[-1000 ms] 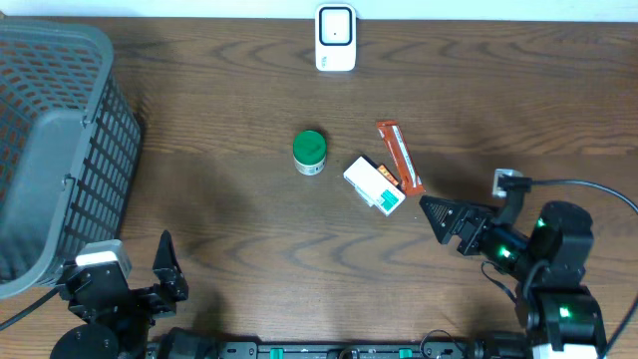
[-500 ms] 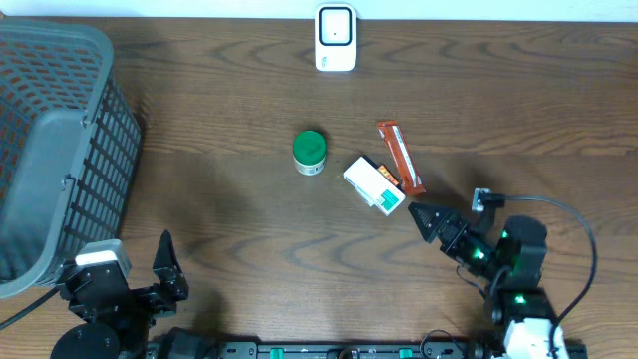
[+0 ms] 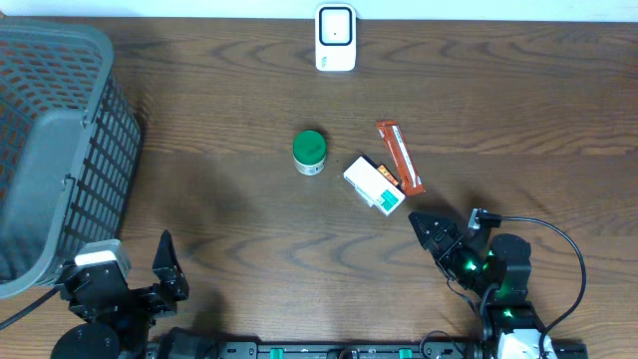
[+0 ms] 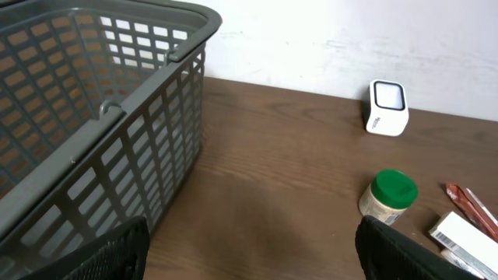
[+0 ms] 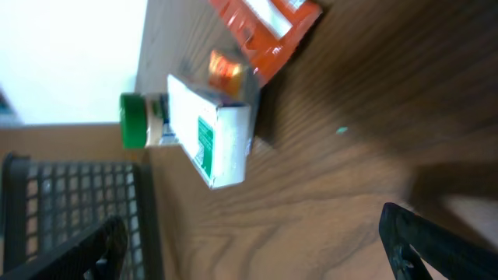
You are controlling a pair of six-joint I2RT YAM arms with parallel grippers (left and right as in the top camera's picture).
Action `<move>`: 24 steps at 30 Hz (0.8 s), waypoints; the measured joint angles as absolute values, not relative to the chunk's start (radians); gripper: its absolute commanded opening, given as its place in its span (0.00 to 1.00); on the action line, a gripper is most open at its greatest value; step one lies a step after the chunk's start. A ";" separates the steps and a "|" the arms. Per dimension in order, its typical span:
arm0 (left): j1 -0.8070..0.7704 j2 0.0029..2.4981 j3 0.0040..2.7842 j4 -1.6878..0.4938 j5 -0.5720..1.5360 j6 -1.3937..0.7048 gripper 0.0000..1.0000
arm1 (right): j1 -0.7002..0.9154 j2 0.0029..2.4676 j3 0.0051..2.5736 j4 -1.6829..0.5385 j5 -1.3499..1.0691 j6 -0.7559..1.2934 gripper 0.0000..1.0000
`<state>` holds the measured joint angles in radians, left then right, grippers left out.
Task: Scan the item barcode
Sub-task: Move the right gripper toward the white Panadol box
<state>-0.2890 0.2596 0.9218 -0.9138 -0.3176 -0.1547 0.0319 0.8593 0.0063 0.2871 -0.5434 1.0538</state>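
Bearing unreadable green print, white box (image 3: 375, 185)

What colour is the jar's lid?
The lid is green; the overhead view shows it best.

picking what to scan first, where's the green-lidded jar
In the overhead view the green-lidded jar stands mid-table, just left of the white box, with the white scanner beyond it.

Dark wood-grain table (image 3: 229, 209), grey plastic lattice basket (image 3: 105, 150), glossy orange wrapper (image 3: 400, 157), white cardboard box (image 3: 375, 185)
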 measured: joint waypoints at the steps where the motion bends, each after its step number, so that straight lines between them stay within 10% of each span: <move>1: -0.289 0.260 0.922 -0.914 -0.318 -0.157 0.85 | 0.039 0.860 0.006 0.292 -0.529 1.058 0.99; 24: -0.289 0.260 0.922 -0.916 -0.318 -0.160 0.85 | 0.211 1.448 0.231 0.590 -0.439 1.068 0.91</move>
<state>-0.2890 0.2600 0.9218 -0.9165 -0.3176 -0.1604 0.2108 1.4483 0.2310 0.5896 -0.4385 1.0676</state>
